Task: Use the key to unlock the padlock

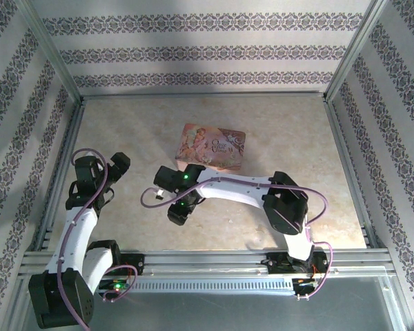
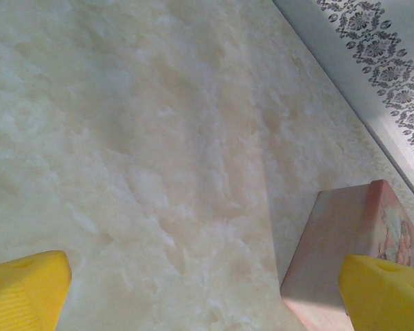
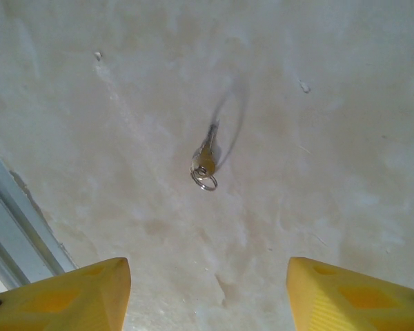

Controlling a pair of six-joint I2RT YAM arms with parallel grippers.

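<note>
Bright, even light; soft shadows; slight blur.

Left pincer hangs spread wide over table near pink tin.

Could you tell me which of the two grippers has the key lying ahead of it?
The right gripper: the key lies on the table ahead of it, whereas the left gripper faces the pink tin.

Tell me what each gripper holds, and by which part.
Nothing. The left gripper and right gripper are both open; the key lies untouched on the table.
</note>
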